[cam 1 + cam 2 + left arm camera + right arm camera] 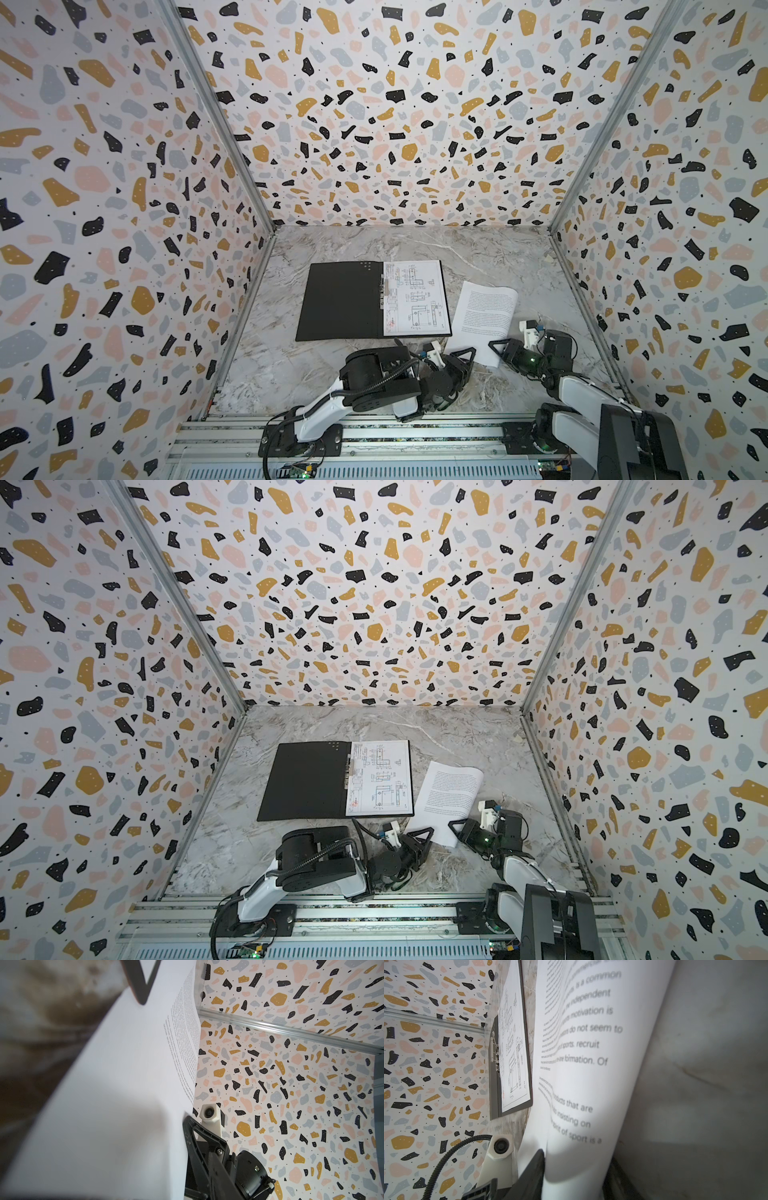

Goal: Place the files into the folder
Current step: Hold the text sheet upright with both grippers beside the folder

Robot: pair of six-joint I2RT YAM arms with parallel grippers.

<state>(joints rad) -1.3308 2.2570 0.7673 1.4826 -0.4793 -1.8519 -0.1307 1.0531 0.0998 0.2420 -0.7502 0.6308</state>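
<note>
The folder (340, 301) (305, 781) lies open on the table, black inside up, with a metal clip (382, 286) at its spine. One of the files, a sheet of line drawings (415, 297) (515, 1059), lies flat on its right half. The other, a printed text sheet (486, 311) (124, 1084) (591, 1064), sits right of the folder, bowed, its near end lifted. My right gripper (496, 345) (577, 1167) is open around that near end. My left gripper (467, 355) (428, 837) is at the sheet's near left corner. Its own jaws do not show clearly.
Patterned walls close in the marble table (332, 374) on the left, back and right. An aluminium rail (374, 428) carrying both arm bases runs along the front edge. Both arms crowd the near middle, fingers almost meeting.
</note>
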